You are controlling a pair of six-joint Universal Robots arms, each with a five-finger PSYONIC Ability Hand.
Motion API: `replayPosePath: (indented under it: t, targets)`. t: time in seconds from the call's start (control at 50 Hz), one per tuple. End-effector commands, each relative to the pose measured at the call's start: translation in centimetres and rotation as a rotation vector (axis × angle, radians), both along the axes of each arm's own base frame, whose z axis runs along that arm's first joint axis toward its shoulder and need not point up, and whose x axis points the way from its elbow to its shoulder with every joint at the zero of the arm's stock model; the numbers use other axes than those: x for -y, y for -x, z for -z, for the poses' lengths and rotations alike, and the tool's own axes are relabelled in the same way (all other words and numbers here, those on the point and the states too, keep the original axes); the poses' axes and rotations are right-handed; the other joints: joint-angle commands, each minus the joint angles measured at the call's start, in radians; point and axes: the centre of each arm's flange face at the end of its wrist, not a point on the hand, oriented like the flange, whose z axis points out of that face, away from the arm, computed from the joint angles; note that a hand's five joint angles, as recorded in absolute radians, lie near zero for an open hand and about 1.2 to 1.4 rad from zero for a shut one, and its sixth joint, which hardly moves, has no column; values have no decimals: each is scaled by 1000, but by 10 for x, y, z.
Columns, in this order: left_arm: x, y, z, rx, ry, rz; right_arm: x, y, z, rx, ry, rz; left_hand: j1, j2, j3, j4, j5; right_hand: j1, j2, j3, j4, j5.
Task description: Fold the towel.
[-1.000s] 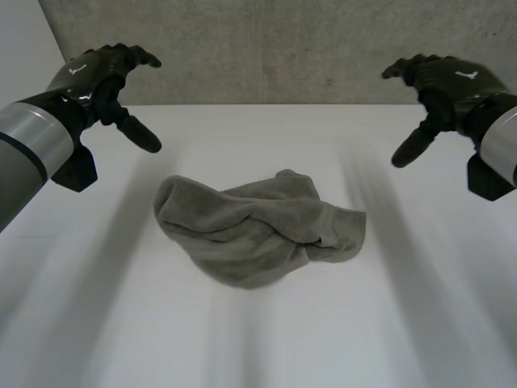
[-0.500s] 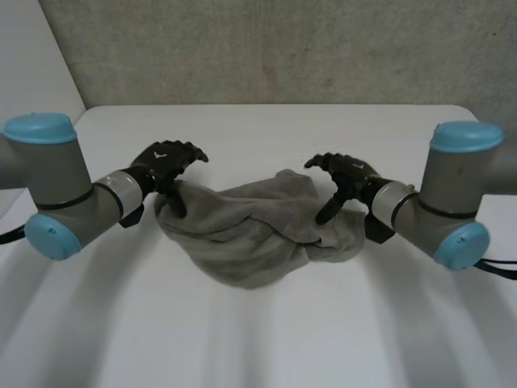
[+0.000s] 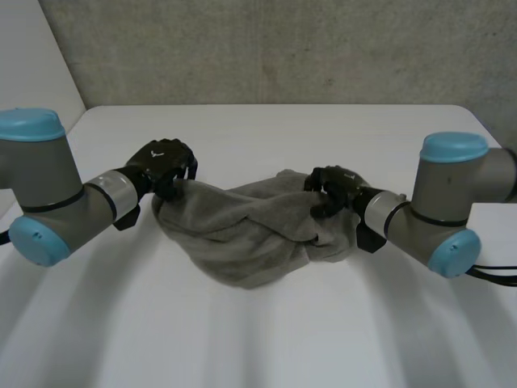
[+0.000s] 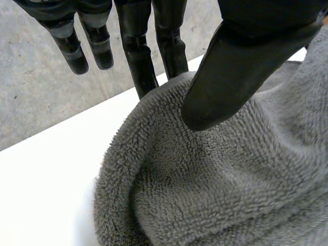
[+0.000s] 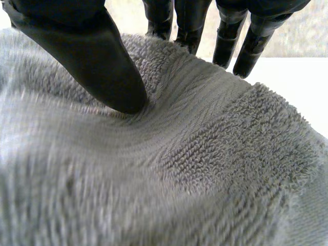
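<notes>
Head view: white surface [image 3: 258, 339] lay bare all round a grey towel [image 3: 242, 234], which sat crumpled in a loose heap. Left hand [image 3: 161, 166] was at the towel's far left edge. Its thumb pressed on top and its fingers hooked behind the fold, pinching the cloth. Right hand [image 3: 333, 187] was at the towel's far right edge, likewise closed on a ridge of towel between thumb and fingers.
</notes>
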Motion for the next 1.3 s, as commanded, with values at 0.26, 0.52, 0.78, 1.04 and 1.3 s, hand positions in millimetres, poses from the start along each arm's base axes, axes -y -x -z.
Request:
replayPosePath:
  t: [0.26, 0.52, 0.78, 1.04, 1.3]
  targets:
    - [4, 1, 3, -6, 25, 7, -13, 10, -40, -78, 146, -28, 317, 315, -58, -66, 311, 221, 246, -53, -76, 219]
    - [6, 0, 32, 59, 13, 16, -27, 14, -18, -146, 96, -54, -331, -333, -58, -66, -338, 62, 86, -53, -76, 60]
    - [11, 1, 33, 145, 93, 46, -22, 11, -28, -172, 169, -78, 317, 315, -58, -66, 311, 221, 246, -53, -76, 219]
    - [36, 0, -178, -108, 654, -175, 4, 5, -255, 134, 956, 24, 317, 315, -58, -66, 311, 221, 246, -53, -76, 219]
    - [-18, -17, -215, -364, 728, -103, -31, 20, -219, 27, 943, -87, 317, 315, -58, -66, 311, 221, 246, -53, -76, 219]
